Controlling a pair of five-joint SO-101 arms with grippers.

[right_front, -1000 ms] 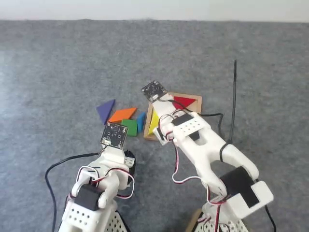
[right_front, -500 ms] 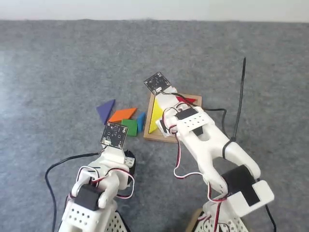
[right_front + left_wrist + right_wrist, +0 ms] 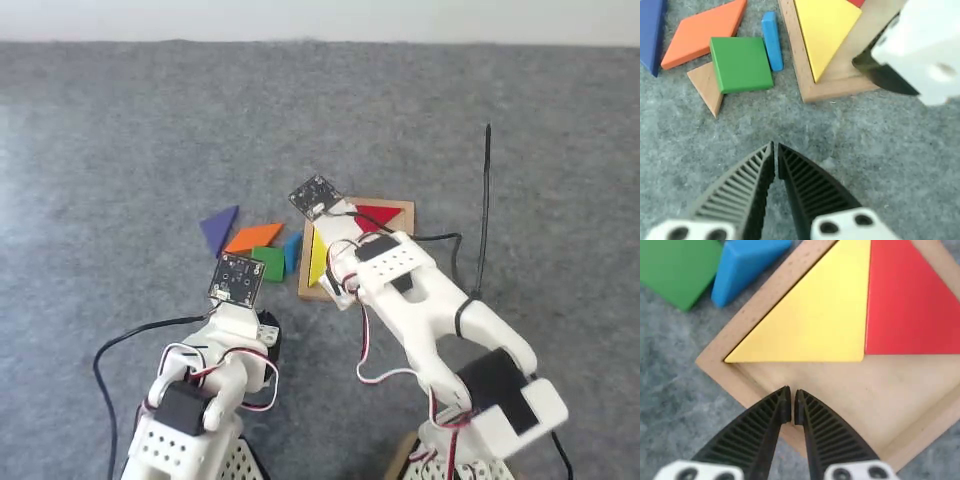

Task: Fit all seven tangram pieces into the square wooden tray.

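Observation:
The square wooden tray (image 3: 405, 210) (image 3: 755, 390) (image 3: 805, 85) holds a yellow triangle (image 3: 815, 320) (image 3: 826, 30) (image 3: 318, 255) and a red triangle (image 3: 910, 305) (image 3: 378, 214), lying edge to edge. My right gripper (image 3: 791, 402) is shut and empty, low over the tray's bare floor near the yellow piece. Left of the tray lie a blue piece (image 3: 772, 40) (image 3: 747, 265) (image 3: 292, 250), a green square (image 3: 740, 64) (image 3: 268, 263), an orange parallelogram (image 3: 702, 32) (image 3: 253, 237), a plain wooden triangle (image 3: 707, 87) and a dark blue triangle (image 3: 652, 30) (image 3: 219, 229). My left gripper (image 3: 775, 155) is shut, above the carpet short of the green square.
Grey carpet (image 3: 120, 130) covers the table. A black cable (image 3: 485, 200) rises right of the tray. The right arm's white body (image 3: 400, 280) (image 3: 925, 55) overhangs the tray's near side. Open carpet lies to the far left and behind the pieces.
The right arm swung slightly right and then back left over the tray, and the tray shifted a little with it. The left arm has stayed still.

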